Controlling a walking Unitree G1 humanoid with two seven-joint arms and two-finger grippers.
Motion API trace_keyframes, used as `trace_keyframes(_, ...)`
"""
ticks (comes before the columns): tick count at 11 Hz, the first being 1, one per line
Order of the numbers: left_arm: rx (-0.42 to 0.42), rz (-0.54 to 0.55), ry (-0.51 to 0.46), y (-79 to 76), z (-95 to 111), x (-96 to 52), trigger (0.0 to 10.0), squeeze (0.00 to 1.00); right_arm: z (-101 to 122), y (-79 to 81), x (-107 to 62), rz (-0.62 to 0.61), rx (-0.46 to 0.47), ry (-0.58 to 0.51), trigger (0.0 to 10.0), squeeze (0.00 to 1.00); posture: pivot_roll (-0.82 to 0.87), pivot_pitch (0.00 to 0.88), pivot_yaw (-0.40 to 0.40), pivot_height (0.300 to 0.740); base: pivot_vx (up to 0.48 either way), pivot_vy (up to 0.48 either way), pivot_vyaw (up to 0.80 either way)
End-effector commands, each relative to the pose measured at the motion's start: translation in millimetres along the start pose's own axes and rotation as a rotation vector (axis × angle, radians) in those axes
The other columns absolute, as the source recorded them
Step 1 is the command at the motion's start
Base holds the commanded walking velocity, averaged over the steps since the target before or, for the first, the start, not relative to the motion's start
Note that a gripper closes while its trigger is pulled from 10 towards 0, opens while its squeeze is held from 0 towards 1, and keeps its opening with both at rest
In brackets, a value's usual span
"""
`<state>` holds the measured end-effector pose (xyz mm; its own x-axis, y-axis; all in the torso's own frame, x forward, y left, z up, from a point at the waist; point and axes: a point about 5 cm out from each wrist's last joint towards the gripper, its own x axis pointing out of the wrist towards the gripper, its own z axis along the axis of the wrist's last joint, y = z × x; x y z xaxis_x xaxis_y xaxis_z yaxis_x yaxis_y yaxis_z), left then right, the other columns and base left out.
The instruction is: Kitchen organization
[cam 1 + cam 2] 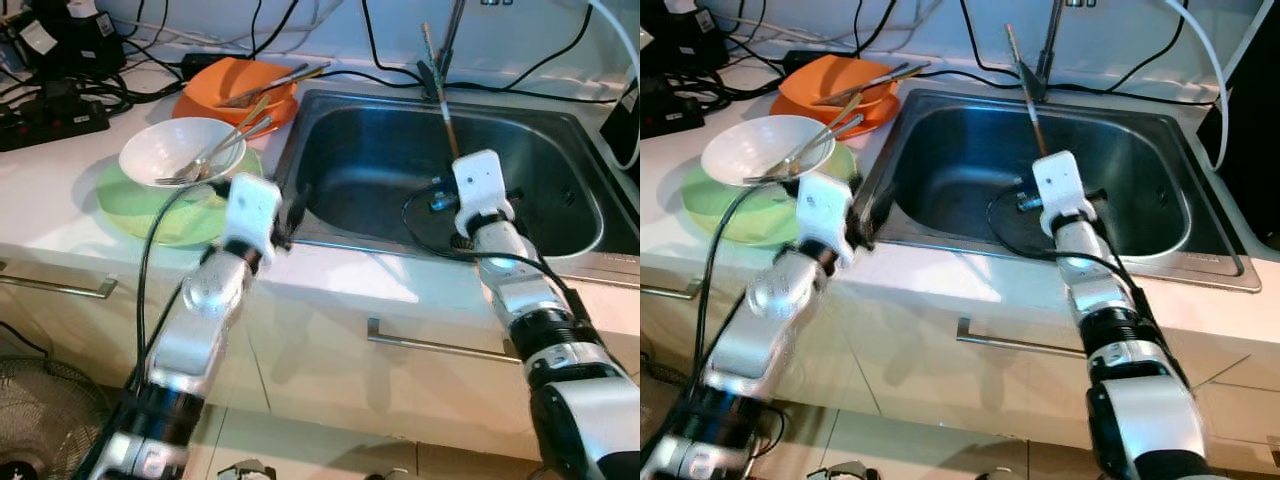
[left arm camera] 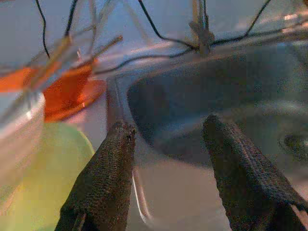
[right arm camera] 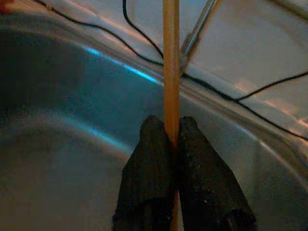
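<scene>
Right hand [image 3: 172,137] pinches a chopstick [image 1: 441,95] over the sink [image 1: 560,170], probably for washing; left hand [image 2: 166,168] hangs released by the tabletop's front edge.

We stood in a home kitchen: a stainless steel sink [image 1: 560,190] was set into a pale countertop [image 1: 60,200], with cabinet fronts and metal drawer handles [image 1: 435,345] below. Used dishes sat beside the basin, a white bowl [image 1: 175,150] on a green plate [image 1: 140,210] and an orange bowl [image 1: 235,85] holding cutlery. Black cables [image 1: 380,60] trailed along the back wall.
</scene>
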<state>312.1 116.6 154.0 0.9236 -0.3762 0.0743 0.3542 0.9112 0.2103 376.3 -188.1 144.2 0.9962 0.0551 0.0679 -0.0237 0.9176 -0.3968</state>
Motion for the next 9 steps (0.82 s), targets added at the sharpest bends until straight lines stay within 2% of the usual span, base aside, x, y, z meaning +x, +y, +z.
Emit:
trace_keyframes(1,0.021,-0.017,0.008,-1.6,-1.6,-1.2,10.0,0.00,0.9,-6.7,2.6,-0.013,0.026,0.016,0.0,0.00,0.06,0.000,0.007,0.740,0.000,0.000,0.00)
trace_keyframes(2,0.025,-0.018,0.020,-1.3,-5.4,-4.3,10.0,0.00,-3.6,-9.4,2.7,-0.016,0.046,0.051,10.0,0.00,0.06,0.000,0.004,0.740,0.000,0.000,0.00)
trace_keyframes(4,0.030,-0.019,0.037,-1.6,-9.4,-5.7,10.0,0.00,-9.7,-8.0,3.7,-0.020,0.154,0.122,10.0,0.00,0.06,0.000,0.002,0.740,0.000,0.000,0.00)
trace_keyframes(7,0.031,-0.027,0.042,-3.3,-10.4,-4.8,10.0,0.00,-7.9,-6.3,7.5,-0.003,0.222,0.147,10.0,0.00,0.06,0.008,-0.002,0.740,0.000,0.000,0.00)
trace_keyframes(8,0.032,-0.026,0.041,-3.3,-10.0,-4.3,10.0,0.00,-8.4,-4.2,7.7,0.007,0.232,0.157,10.0,0.43,0.06,0.014,-0.003,0.740,0.000,0.000,0.00)
trace_keyframes(9,0.031,-0.025,0.040,-3.2,-9.7,-4.1,10.0,0.00,-9.0,-3.1,7.8,0.013,0.236,0.164,10.0,0.76,0.06,0.020,-0.003,0.740,0.000,0.000,0.00)
